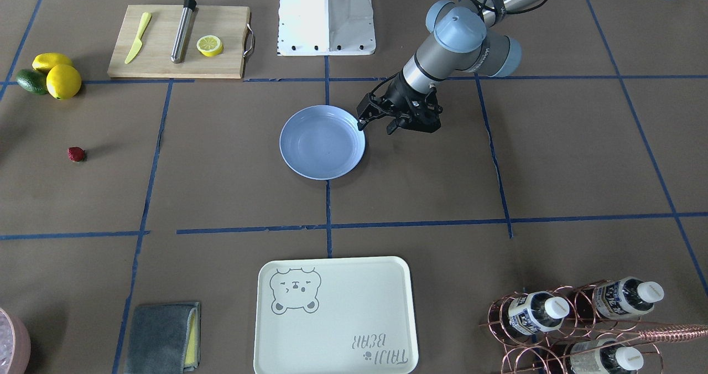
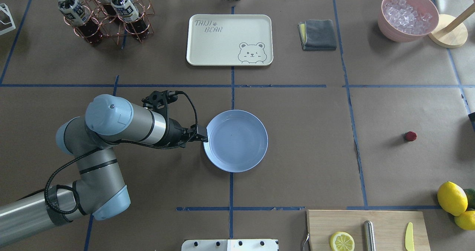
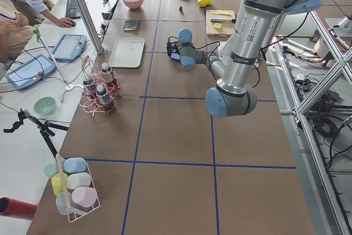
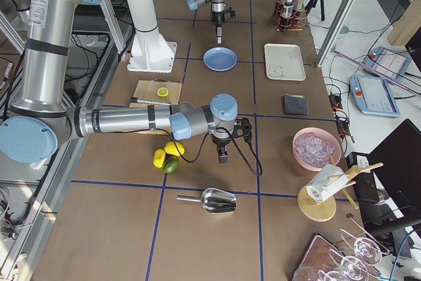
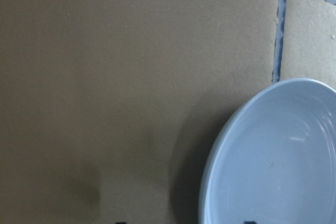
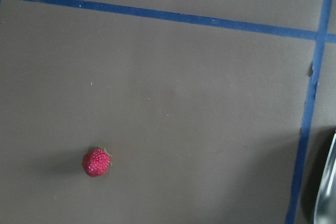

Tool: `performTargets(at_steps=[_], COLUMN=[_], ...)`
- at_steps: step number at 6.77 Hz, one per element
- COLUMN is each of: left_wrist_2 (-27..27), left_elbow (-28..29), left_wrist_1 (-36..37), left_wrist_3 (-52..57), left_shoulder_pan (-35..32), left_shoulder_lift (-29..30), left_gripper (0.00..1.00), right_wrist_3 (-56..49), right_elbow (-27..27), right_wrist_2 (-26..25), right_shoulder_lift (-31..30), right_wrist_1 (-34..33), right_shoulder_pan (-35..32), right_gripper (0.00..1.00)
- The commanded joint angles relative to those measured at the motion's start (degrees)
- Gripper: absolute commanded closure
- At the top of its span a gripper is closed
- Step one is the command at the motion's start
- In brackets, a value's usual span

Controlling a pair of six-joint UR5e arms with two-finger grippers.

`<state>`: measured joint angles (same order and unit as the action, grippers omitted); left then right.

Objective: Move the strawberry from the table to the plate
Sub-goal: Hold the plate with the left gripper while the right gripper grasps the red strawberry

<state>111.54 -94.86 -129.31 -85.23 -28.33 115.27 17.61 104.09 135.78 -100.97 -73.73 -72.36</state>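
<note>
The strawberry [image 1: 76, 154] lies alone on the brown table [image 1: 232, 197], far from the pale-blue plate [image 1: 322, 141]. It also shows in the overhead view [image 2: 410, 136] and at lower left in the right wrist view [image 6: 96, 162]. The plate [image 2: 235, 140] holds nothing. My left gripper [image 1: 376, 124] hangs open at the plate's rim on the left arm's side, and the left wrist view shows the plate [image 5: 273, 161] just below it. My right gripper [image 4: 222, 157] points down over the table near the lemons; I cannot tell whether it is open or shut.
A cutting board [image 1: 177, 42] carries a lemon half, a yellow knife and a steel rod. Two lemons and an avocado [image 1: 50, 75] lie beside it. A bear tray [image 1: 332, 313], a grey cloth [image 1: 163, 335], a bottle rack [image 1: 581, 324], an ice bowl [image 2: 408, 15] and a metal scoop [image 4: 210, 200] are around.
</note>
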Motion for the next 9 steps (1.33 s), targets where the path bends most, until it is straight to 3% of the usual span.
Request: performTargets(at_steps=[1,2,5,6,7,9], left_wrist_2=[0.0,-0.1,-0.1,-0.1,-0.2,-0.2], left_elbow=[-0.2,-0.2,-0.1,-0.1,-0.1,-0.1], left_wrist_1=[0.0,0.0,0.0,0.1,0.1,0.1], left_wrist_3=[0.0,0.0,-0.1,-0.1,-0.1,-0.1], left_shoulder_pan=[-0.1,-0.1,0.0,0.0,0.0,0.0], left_shoulder_lift=[0.0,0.0,0.0,0.0,0.0,0.0], left_gripper=[0.16,0.16,0.16,0.15,0.15,0.14], right_wrist_3=[19.2,26.9,29.3,29.3,29.4,29.4], right_elbow=[-2.7,-2.7,-4.9,-5.6,-5.7,-6.7], right_wrist_2=[-5.8,-8.5,-15.4,-15.5,-15.5,-15.5], right_shoulder_lift=[0.2,0.2,1.2,1.3,1.4,2.0], right_wrist_1=[14.1,18.8,19.7,19.7,19.7,19.8], right_shoulder_pan=[11.2,15.4,21.2,21.6,22.0,22.3], right_gripper=[0.0,0.0,0.05,0.21,0.3,0.31])
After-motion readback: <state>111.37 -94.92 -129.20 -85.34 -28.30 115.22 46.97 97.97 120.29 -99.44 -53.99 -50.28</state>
